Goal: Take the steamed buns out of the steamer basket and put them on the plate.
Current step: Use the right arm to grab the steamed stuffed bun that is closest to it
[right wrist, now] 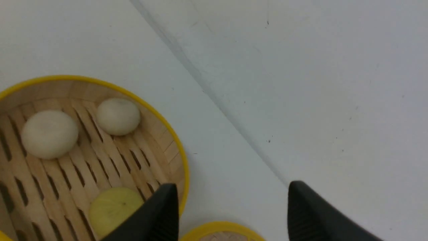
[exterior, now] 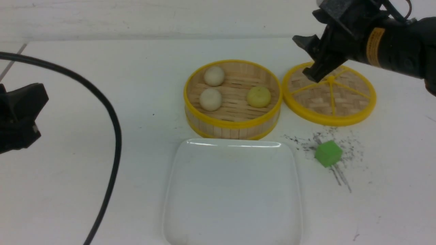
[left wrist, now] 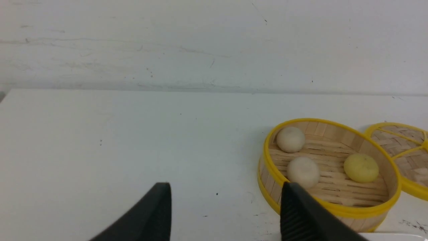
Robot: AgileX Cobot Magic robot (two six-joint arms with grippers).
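The steamer basket (exterior: 233, 124) stands mid-table and holds the steamed buns: two off-white ones (exterior: 214, 76) (exterior: 210, 99) on its left side and a pale yellow one (exterior: 259, 96) on its right. The white square plate (exterior: 233, 197) lies bare just in front of the basket. My right gripper (exterior: 305, 56) hangs open above the left part of the lid, with nothing in it; its wrist view shows the yellow bun (right wrist: 113, 207) beside one finger. My left gripper (left wrist: 225, 187) is open and empty, raised at the far left, apart from the basket (left wrist: 351, 210).
The flat woven lid (exterior: 329, 93) with yellow spokes lies to the right of the basket. A green cube (exterior: 328, 153) sits on scuffed black marks in front of the lid. A black cable (exterior: 115, 136) curves across the left of the table. A white wall backs the table.
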